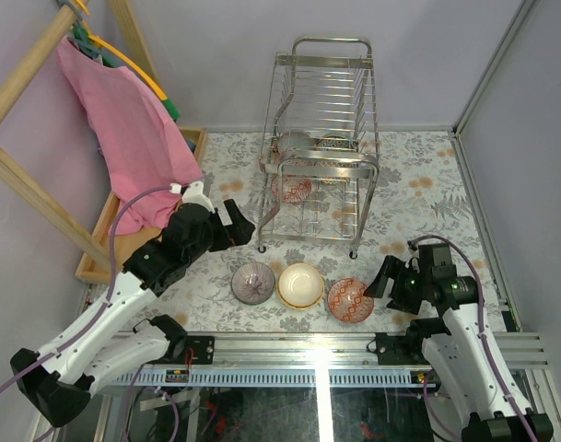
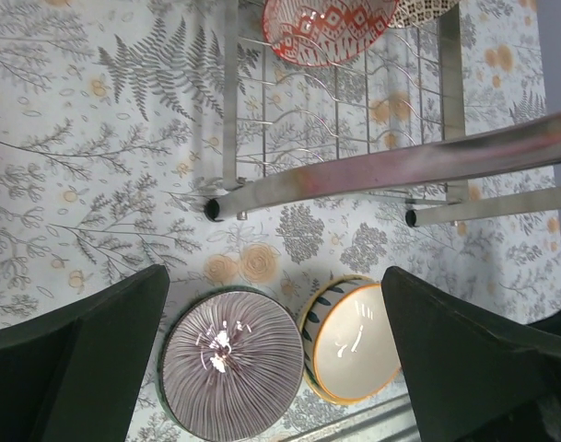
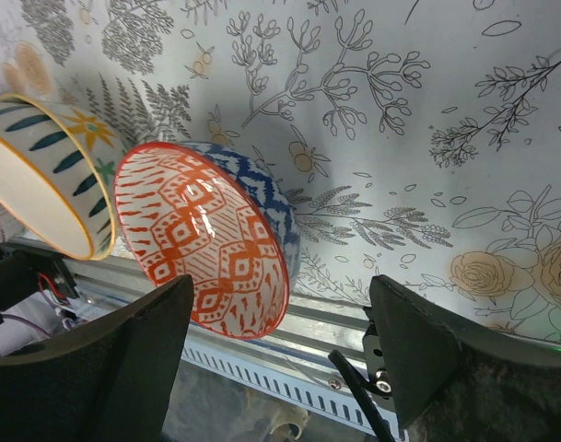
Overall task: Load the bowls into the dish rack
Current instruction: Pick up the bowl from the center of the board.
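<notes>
Three bowls stand in a row near the table's front edge: a grey ribbed bowl (image 1: 253,282), a cream bowl (image 1: 300,284) and a red-white patterned bowl (image 1: 350,299). The chrome dish rack (image 1: 328,162) stands behind them and holds a red-white bowl (image 1: 291,187) on its lower tier and two more bowls above. My left gripper (image 1: 239,226) is open and empty, above and left of the grey bowl (image 2: 232,362) and cream bowl (image 2: 354,345). My right gripper (image 1: 383,274) is open and empty, just right of the red-white bowl (image 3: 202,241).
A pink cloth (image 1: 123,129) hangs on a wooden frame at the left, over a shallow wooden tray (image 1: 110,241). A metal rail (image 1: 335,345) runs along the table's near edge. A rack leg (image 2: 213,210) stands close behind the grey bowl. A wall (image 1: 520,138) bounds the right side.
</notes>
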Action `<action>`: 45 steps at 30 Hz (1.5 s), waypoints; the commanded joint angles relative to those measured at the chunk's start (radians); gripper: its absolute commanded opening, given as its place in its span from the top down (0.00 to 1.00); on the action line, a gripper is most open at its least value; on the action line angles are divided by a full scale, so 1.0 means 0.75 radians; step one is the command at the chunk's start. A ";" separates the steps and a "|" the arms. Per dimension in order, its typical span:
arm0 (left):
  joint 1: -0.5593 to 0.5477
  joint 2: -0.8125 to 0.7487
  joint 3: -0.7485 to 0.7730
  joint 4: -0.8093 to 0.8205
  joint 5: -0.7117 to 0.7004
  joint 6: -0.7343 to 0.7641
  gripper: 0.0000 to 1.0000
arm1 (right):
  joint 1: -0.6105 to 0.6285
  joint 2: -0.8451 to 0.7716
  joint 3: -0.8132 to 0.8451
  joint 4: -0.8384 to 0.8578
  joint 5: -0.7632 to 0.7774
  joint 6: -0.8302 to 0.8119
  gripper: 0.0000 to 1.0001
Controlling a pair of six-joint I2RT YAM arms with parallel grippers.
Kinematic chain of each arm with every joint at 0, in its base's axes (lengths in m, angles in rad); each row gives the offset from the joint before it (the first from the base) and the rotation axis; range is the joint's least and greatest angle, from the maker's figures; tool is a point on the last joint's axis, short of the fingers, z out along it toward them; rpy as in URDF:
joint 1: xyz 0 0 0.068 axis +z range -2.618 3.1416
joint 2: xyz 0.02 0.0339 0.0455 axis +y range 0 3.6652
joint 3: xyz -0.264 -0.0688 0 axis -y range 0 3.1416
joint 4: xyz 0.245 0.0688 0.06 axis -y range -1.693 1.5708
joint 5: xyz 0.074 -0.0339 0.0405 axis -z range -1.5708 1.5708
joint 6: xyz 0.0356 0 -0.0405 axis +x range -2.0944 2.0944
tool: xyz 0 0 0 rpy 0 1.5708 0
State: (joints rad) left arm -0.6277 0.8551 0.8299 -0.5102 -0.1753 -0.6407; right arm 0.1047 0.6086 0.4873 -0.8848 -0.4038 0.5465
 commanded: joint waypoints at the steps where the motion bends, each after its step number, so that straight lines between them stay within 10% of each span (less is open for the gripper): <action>1: -0.006 -0.018 -0.011 -0.003 0.127 -0.040 0.00 | 0.058 0.032 -0.007 0.039 0.065 0.001 0.17; 45: -0.025 -0.105 -0.049 -0.123 0.168 -0.031 0.00 | 0.475 0.346 -0.081 0.380 0.296 0.296 0.61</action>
State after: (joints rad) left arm -0.6395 0.7845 0.7570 -0.5934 -0.0597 -0.6727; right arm 0.4412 0.8452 0.4320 -0.6418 -0.1997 0.7467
